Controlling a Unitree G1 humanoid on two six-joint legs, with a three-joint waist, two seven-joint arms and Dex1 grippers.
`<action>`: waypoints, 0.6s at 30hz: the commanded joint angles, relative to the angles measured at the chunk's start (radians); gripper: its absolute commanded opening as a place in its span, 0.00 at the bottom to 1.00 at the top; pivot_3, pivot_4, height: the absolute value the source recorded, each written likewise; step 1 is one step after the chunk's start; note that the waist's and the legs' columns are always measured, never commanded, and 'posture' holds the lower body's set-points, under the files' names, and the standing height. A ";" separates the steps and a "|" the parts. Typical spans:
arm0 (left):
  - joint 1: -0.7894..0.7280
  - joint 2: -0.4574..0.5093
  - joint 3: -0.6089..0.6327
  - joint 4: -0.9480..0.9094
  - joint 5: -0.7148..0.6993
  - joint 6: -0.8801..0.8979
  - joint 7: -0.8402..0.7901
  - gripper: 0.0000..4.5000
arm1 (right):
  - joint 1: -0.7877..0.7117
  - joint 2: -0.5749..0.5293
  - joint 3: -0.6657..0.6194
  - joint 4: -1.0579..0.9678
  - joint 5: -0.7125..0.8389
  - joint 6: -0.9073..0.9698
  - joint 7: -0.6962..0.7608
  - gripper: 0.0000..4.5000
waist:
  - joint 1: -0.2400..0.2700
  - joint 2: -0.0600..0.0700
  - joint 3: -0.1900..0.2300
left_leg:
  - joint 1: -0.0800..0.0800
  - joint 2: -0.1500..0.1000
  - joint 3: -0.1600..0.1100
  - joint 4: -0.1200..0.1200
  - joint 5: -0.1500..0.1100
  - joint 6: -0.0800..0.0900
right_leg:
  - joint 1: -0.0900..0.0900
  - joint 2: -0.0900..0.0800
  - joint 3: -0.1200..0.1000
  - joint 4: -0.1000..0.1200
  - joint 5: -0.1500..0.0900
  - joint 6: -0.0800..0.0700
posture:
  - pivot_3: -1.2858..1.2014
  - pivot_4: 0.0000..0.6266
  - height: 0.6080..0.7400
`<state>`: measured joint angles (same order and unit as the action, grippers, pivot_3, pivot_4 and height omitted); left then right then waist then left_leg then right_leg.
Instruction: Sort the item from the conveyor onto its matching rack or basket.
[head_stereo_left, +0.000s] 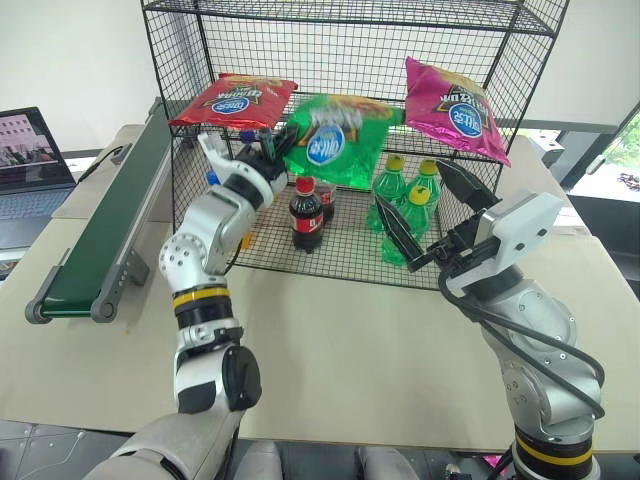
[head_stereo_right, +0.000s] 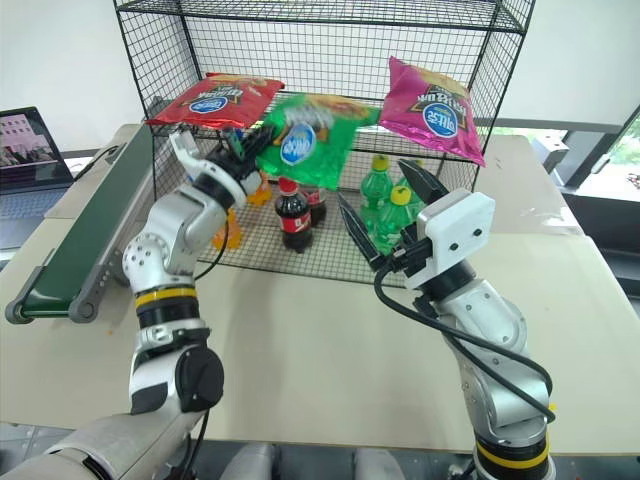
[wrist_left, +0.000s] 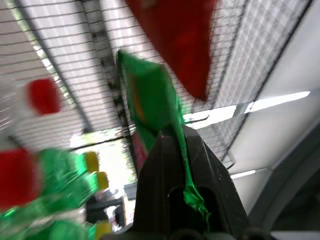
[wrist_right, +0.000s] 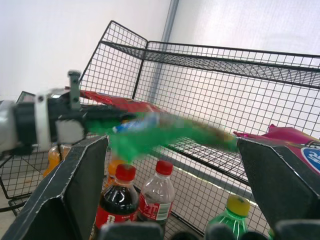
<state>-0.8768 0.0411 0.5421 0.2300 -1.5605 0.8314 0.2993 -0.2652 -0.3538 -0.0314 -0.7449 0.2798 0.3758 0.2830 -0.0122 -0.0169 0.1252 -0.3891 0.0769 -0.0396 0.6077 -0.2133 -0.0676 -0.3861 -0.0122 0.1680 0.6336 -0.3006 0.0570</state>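
Observation:
The item, a shiny green crisp bag (head_stereo_left: 335, 140) with a blue oval logo, hangs tilted at the front of the rack's (head_stereo_left: 340, 10) middle shelf, between a red bag and a pink bag. My left gripper (head_stereo_left: 272, 143) is shut on the bag's left edge; in the left wrist view the green foil (wrist_left: 150, 100) is pinched between the black fingers (wrist_left: 165, 170). My right gripper (head_stereo_left: 408, 180) stands open in front of the rack's lower right, holding nothing, its fingers spread wide in the right wrist view. The conveyor (head_stereo_left: 110, 215) lies at the left with a bare belt.
A red bag (head_stereo_left: 235, 100) and a pink bag (head_stereo_left: 452, 110) lie on the middle shelf. Cola bottles (head_stereo_left: 306, 215) and green bottles (head_stereo_left: 405, 205) stand on the bottom tier. A laptop (head_stereo_left: 30, 150) sits far left. The beige table (head_stereo_left: 350, 340) stretches in front.

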 joint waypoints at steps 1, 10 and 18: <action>-0.028 0.046 -0.031 -0.083 -0.033 0.016 0.022 0.01 | -0.002 0.000 -0.010 -0.050 0.002 -0.009 -0.005 1.00 | 0.001 0.000 0.000 | 0.000 0.000 0.000 0.000 0.000 0.000 | 0.000 0.000 0.000 0.000 0.000 0.000 | 0.52 0.24 1.00; -0.105 -0.001 -0.077 -0.036 0.046 -0.093 0.013 0.01 | -0.020 0.002 -0.003 -0.044 -0.001 -0.006 -0.008 1.00 | 0.013 0.000 0.000 | 0.000 -0.001 -0.001 0.000 0.000 0.000 | 0.001 0.000 0.000 -0.001 0.000 0.000 | 0.52 0.24 1.00; -0.217 -0.087 -0.056 0.143 0.202 -0.311 -0.015 0.01 | -0.050 -0.003 0.001 -0.053 -0.030 0.015 -0.030 1.00 | 0.013 0.000 0.000 | 0.000 -0.001 -0.001 0.000 0.000 0.000 | 0.001 0.000 0.000 -0.002 0.000 0.000 | 0.52 0.24 1.00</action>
<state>-1.0586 -0.0465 0.4788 0.3623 -1.3787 0.5536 0.3052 -0.2973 -0.3527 -0.0165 -0.7484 0.2562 0.3814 0.2703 0.0006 -0.0171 0.1253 -0.3894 0.0755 -0.0406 0.6074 -0.2133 -0.0675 -0.3849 -0.0122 0.1680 0.6316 -0.3005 0.0570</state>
